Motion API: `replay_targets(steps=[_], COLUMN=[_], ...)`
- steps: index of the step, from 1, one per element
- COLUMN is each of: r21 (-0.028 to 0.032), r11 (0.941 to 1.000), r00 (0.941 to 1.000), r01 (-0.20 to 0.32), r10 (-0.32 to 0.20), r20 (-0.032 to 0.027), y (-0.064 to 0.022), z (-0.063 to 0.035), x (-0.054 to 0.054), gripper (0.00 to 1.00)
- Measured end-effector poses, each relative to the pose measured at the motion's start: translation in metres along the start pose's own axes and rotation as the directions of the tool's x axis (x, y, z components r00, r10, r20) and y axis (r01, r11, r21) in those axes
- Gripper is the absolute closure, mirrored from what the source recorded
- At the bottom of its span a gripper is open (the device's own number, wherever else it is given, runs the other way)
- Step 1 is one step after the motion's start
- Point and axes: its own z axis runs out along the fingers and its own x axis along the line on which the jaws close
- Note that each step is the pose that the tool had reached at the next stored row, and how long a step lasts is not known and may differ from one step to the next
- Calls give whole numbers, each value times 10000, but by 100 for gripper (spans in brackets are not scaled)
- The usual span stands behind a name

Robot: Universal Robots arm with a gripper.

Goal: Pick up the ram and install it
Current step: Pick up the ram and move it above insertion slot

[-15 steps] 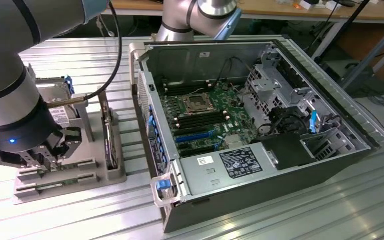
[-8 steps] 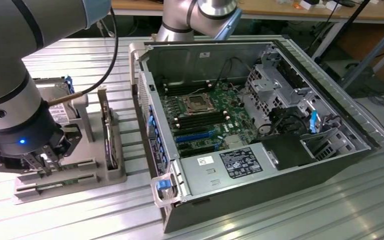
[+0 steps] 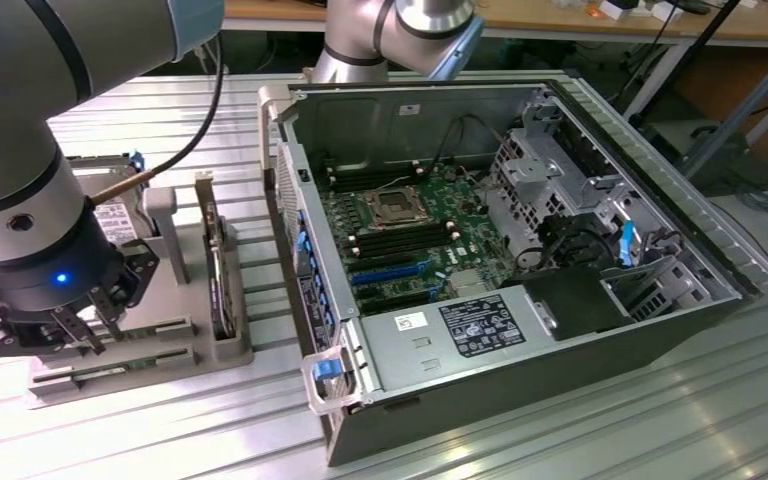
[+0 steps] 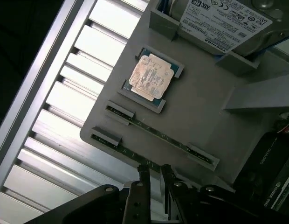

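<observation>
Pick stage, by my reading: nothing is lifted and nothing is installed yet.

- Slatted metal table (image 3: 558, 420). The grey parts holder (image 3: 231, 350) sits toward its edge at the exterior view's left, just beside the open computer case (image 3: 398, 400).
- The arm is low over the holder's near end, with the gripper (image 3: 51, 335) above it.
- The ram (image 4: 123, 150) stands on edge in small clips, right along one outer edge of the holder. It is the outermost of two parallel sticks.
- The second stick (image 4: 158, 135) lies just inboard of it. The processor chip (image 4: 150, 77) comes next, and the hard drive (image 4: 228, 18) is at the opposite edge.
- The expansion card (image 4: 265, 172) stands near the adjacent edge.
- In the wrist view the gripper (image 4: 154, 169) is at about the ram's mid-length. Its jaws are parted by a narrow gap, both above the board and spaced along its length, and the ram's top edge runs beneath that gap.
- The gripper carries nothing, and the ram looks fully seated in its clips. Neither jaw holds it yet.
- In the case, the motherboard (image 3: 411, 240) lies exposed, with dark memory slots (image 3: 387, 243) beside the processor socket.

Judgement: this is still the approach. It calls for a turn and a descent before a square close on the board's flat faces. The pull must then be straight out of the clips with no twist, since the board is thin and the neighbouring stick is close.
</observation>
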Motion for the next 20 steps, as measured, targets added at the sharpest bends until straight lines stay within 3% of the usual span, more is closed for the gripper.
replay_targets(steps=[5, 7, 10, 13, 16, 18, 19, 20], r21=[-25, -44, -60, -90, -128, -144, -154, -167], r11=[9939, 9842, 9728, 9470, 9083, 8895, 8769, 8602], r00=[9939, 9842, 9727, 9469, 9081, 8893, 8767, 8600], r01=[1101, 1769, 2317, 3211, 4182, 4568, 4804, 5097], r10=[-1101, -1769, -2318, -3212, -4183, -4570, -4806, -5099], r20=[-47, -75, -97, -131, -165, -179, -187, -196], y=[-1, -1, -1, -1, -2, -2, -2, -2], z=[10, 16, 22, 30, 41, 46, 50, 56], x=[0, 0, 0, 1, 1, 1, 1, 1], gripper=[76, 76, 76, 76, 76, 76, 76, 76])
